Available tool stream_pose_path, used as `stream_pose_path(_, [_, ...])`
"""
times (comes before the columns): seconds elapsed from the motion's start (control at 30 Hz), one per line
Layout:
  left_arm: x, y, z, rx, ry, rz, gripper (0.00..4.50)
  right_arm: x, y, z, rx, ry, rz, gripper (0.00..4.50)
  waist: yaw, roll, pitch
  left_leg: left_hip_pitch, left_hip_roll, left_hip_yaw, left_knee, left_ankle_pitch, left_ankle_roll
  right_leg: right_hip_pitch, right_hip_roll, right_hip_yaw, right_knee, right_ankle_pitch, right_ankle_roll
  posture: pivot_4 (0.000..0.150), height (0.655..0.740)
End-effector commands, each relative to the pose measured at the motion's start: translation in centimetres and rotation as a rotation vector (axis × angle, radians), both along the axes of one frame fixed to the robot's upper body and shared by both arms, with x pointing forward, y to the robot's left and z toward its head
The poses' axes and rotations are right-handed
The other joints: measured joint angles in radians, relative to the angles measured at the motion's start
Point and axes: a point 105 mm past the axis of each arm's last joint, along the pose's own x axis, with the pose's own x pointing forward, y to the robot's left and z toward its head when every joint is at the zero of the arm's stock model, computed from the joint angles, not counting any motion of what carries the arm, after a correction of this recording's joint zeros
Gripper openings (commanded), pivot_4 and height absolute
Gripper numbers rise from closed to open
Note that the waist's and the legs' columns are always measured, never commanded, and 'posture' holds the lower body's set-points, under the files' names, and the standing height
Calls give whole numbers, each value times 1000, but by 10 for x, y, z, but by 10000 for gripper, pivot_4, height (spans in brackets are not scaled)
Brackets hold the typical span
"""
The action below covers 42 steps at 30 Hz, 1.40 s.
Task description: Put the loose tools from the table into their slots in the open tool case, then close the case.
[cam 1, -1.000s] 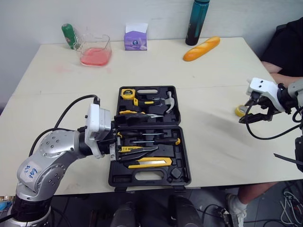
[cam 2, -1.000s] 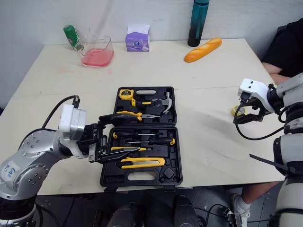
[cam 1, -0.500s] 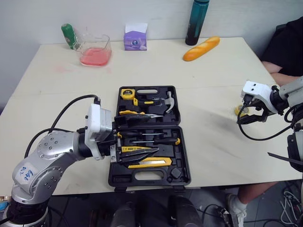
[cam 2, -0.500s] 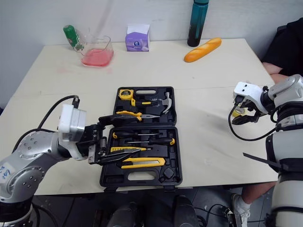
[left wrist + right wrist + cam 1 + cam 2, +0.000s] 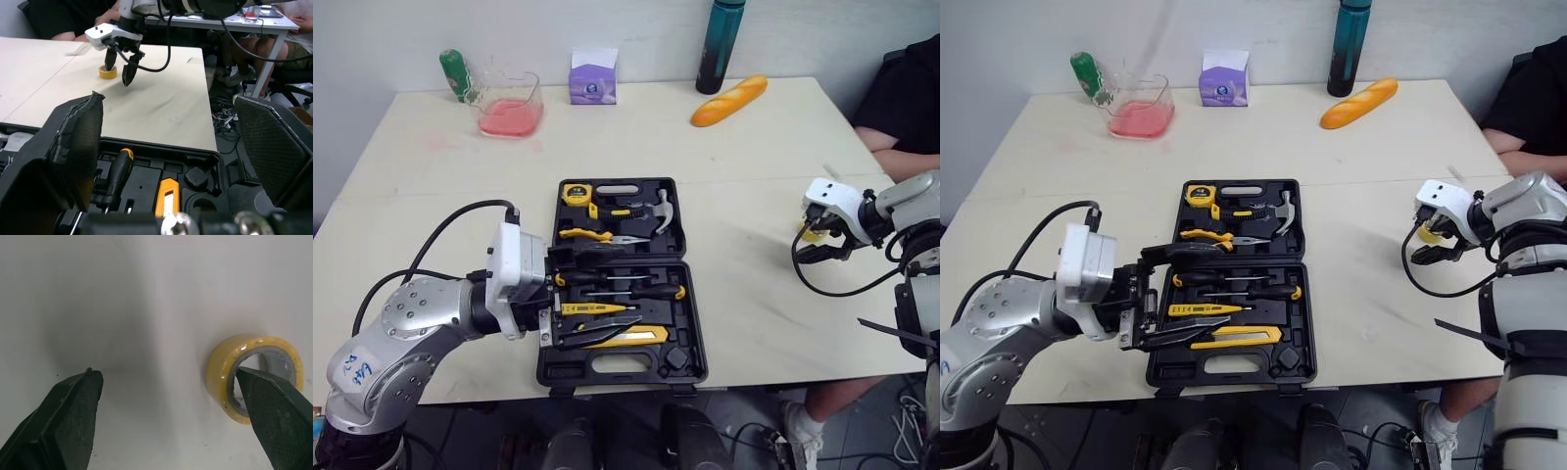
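Evidently pickup: right gripper (image 5: pixel 166 377), spread wide, hangs over the yellow tape roll (image 5: pixel 218 374) (seemingly the last loose item); next, straddle its wall and clamp.

We see only a sliver of the yellow tape roll (image 5: pixel 812 233) behind the right gripper (image 5: pixel 816 245); in the wrist view one fingertip (image 5: pixel 274 406) covers the roll's rim. Beside the screwdrivers (image 5: pixel 628 284), a left gripper (image 5: pixel 592 294) finger hides part of the utility knife (image 5: pixel 638 338).
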Motion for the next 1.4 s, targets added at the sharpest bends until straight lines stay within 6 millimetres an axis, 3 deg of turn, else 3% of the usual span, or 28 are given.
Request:
stream_pose_path(0.03, [-9,-1,5,11,-30,-12,44651,-1,-3,2,12,-1,-31,45000,0,0,0,0,0,0,0,0,0,0,0,0,0,0,0,1500,7400])
stream_pose_path(0.17, [-10,0,5,17,-26,-10,44651,-2,0,0,26,29,-34,45000,0,0,0,0,0,0,0,0,0,0,0,0,0,0,0,1500,7400])
stream_pose_path(0.23, [-11,1,5,17,-25,-9,45000,0,0,-1,19,17,-35,39661,0,0,0,0,0,0,0,0,0,0,0,0,0,0,0,1500,7400])
stream_pose_path(0.3, [-11,1,5,18,-24,-8,45000,1,0,-2,6,6,-39,31789,-1,0,0,0,0,0,0,0,0,0,0,0,0,0,0,1500,7400])
stream_pose_path(0.5, [-14,-1,0,31,-5,-37,45000,4,-2,-2,-7,-40,-27,2034,-1,0,0,0,0,-1,2,0,0,1,0,0,1,0,0,1500,7400])
stream_pose_path(0.53, [-14,-2,0,31,-3,-44,45000,4,-1,-1,-4,-43,-18,497,-1,0,0,0,0,-1,2,0,0,1,0,0,1,0,0,1500,7400])
stream_pose_path(0.77, [-13,-1,0,4,-10,-96,45000,-7,19,36,44,0,234,497,-1,3,2,0,0,0,2,0,0,0,1,0,0,0,0,1500,7400])
stream_pose_path(0.9, [-6,1,-4,18,-28,-96,45000,-21,23,42,10,79,381,497,-2,4,3,0,1,0,2,0,0,0,1,0,1,0,0,1500,7400])
stream_pose_path(1.07, [-2,3,-11,39,-28,-106,45000,-34,37,37,-12,77,529,497,4,4,3,0,1,-1,2,0,-1,0,1,0,1,0,0,1500,7400])
stream_pose_path(1.2, [0,2,-14,47,-27,-119,45000,-84,64,17,25,192,685,497,12,6,4,-9,1,-5,5,-1,-1,-5,0,-4,1,0,-1,1500,7400])
stream_pose_path(1.3, [0,3,-16,59,-21,-126,45000,-109,74,7,50,254,713,497,6,6,4,-13,1,-4,10,-2,-1,-8,0,-4,2,0,-1,1500,7400])
stream_pose_path(1.4, [0,3,-18,65,-15,-129,45000,-122,82,-3,89,280,702,497,6,6,4,-11,2,-3,12,-2,-1,-8,0,-3,3,0,-1,1500,7400])
